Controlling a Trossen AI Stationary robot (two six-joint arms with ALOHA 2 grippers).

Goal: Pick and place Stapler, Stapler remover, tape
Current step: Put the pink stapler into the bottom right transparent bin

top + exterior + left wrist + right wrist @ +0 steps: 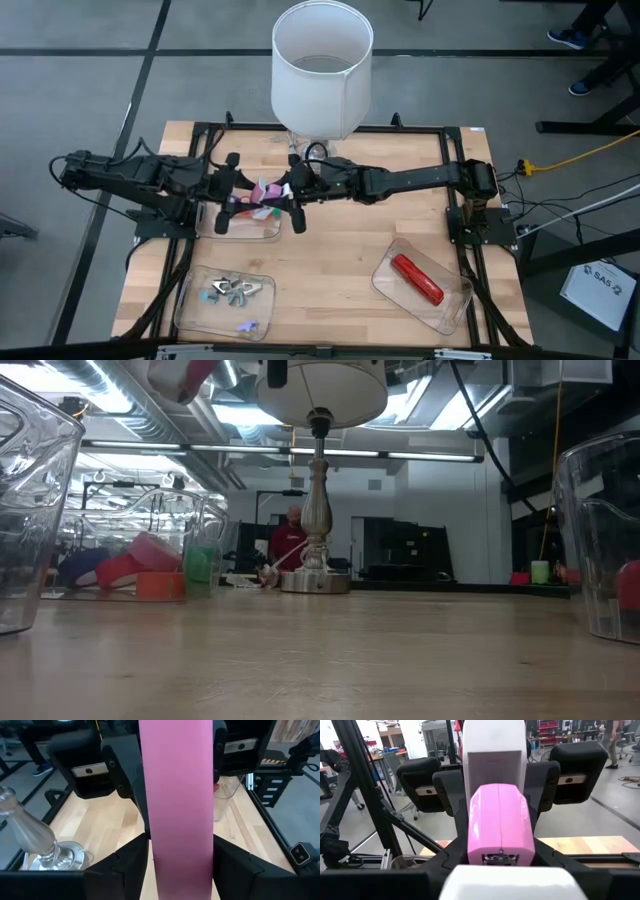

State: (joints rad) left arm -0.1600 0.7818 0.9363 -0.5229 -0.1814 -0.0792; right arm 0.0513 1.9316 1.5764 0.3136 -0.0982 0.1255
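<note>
A pink and white stapler (266,188) hangs in the air at the table's middle, above a clear tray (222,228) that holds the rolls of tape (150,572). My left gripper (250,190) comes from the table's left and my right gripper (284,190) from the right. They meet end to end, each shut on the stapler. Grey staple removers (232,290) lie in a clear tray at the near left. A red stapler (416,278) lies in a tray at the near right. My left gripper has the stapler's pink body (180,820) between its two fingers (131,861), one on each long side, with no gap showing. It comes nearly level from the table's left. The stapler is clear of the table. My right gripper pinches the stapler's other end (500,835) between its two fingers (555,862), one on each side. It comes level from the table's right, facing my left gripper. The stapler lies about level between the two grippers, lifted clear.
A table lamp with a white shade (322,62) stands at the far middle, its metal base (315,582) just beyond the grippers. The three clear trays take up the left middle, near left and near right. A person in red (290,542) shows far back in the room.
</note>
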